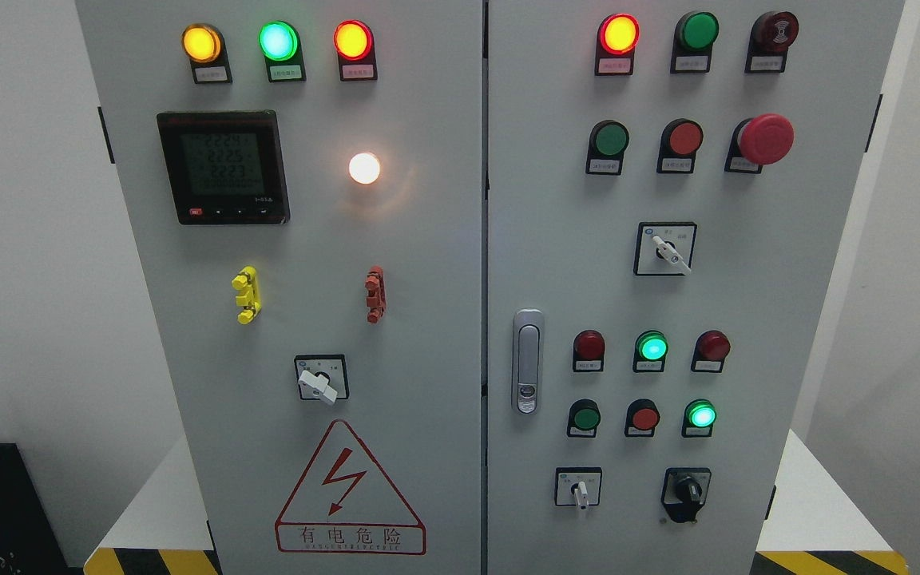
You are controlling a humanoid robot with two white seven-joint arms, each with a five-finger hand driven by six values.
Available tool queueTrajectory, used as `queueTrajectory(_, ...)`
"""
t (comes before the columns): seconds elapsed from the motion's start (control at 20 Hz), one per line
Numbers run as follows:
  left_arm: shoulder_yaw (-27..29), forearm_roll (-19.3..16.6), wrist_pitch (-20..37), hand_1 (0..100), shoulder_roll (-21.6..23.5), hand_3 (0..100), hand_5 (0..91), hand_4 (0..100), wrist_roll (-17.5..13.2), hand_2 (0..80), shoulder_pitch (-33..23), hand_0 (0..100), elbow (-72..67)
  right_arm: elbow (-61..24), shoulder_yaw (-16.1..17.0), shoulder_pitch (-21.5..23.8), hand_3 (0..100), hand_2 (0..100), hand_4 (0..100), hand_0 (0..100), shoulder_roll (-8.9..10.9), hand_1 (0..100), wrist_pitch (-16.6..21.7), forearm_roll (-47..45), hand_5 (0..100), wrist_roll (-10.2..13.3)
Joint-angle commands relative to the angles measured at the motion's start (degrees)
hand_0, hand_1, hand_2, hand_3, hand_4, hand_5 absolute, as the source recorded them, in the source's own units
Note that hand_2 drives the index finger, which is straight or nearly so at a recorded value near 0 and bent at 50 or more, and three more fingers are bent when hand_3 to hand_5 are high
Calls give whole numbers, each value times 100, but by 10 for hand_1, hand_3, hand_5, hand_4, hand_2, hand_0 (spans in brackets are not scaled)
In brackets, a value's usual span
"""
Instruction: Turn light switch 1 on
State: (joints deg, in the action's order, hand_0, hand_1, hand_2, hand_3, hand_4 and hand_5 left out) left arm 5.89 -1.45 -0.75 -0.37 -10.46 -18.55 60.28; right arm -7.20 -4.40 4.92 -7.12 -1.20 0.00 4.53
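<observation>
A grey electrical cabinet (428, 319) with two doors fills the head view. On the left door a white rotary selector switch (319, 384) points down-right, below a lit white lamp (364, 168) and a digital meter (223, 168). The right door carries another white rotary switch (672, 252), a small white one (580, 492) and a black one (687, 490) at the bottom. No label legibly marks which is switch 1. Neither of my hands or arms shows in the view.
Yellow, green and red lamps glow along the top of the left door (276, 41). The right door has rows of push buttons, a red mushroom stop button (765, 139) and a door handle (527, 361). A hazard triangle (348, 495) sits low left.
</observation>
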Motion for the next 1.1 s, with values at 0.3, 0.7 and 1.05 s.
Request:
queueTrajectory(0.3,-1239,-356,-145,148,178,0,0,0,52,0,1125,339,-5218,-1,0,0,0,0,0,0,0,0,-3,-141,0,4)
queueTrajectory(0.7,-1459,-364,-619,107,-138,0,0,0,456,0,1267,355,-5703,-1,0,0,0,0,0,0,0,0,-3,-141,0,4)
queueTrajectory(1.05,-1406,-312,-514,50,-288,0,0,0,606,0,1267,364,-5668,-1,0,0,0,0,0,0,0,0,-3,-141,0,4)
